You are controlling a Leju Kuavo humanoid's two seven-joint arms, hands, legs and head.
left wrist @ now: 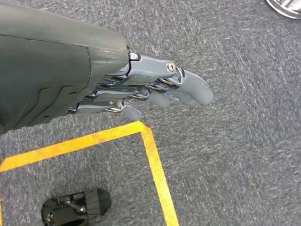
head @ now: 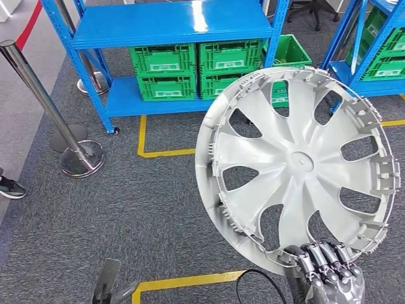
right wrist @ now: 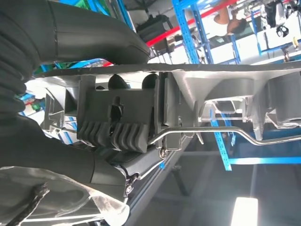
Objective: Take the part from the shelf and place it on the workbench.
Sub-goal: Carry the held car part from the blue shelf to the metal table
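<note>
Right hand (head: pixel 328 266) clamped on the lower rim of the wheel cover (head: pixel 299 168), fingers (head: pixel 321 254) curled over the edge, holding the thing up on its edge and tilted, spokes facing the head camera. Up close from the right wrist, same rim (right wrist: pixel 199 101) with its clips and a thin wire ring (right wrist: pixel 227 131) running along it, thumb and fingers wrapped around that edge. So the part is up in the air in front of the blue shelf (head: pixel 172 25), off the shelf and nowhere set down. Left hand (left wrist: pixel 156 89) hanging low over the grey carpet (left wrist: pixel 230 141), fingers stretched out fairly straight and close together, holding nothing. Yellow floor tape (left wrist: pixel 152 150) making a corner right under that hand, small dark object (left wrist: pixel 76 209) lying on the carpet inside the corner. Behind the wheel cover, green crates (head: pixel 164 69) stacked on the bottom level of the shelf, another green crate (head: pixel 291 54) on the floor just beside them. Off to the left of the shelf, a leaning chrome post (head: pixel 43 101) with its round base (head: pixel 82 158) on the carpet.
</note>
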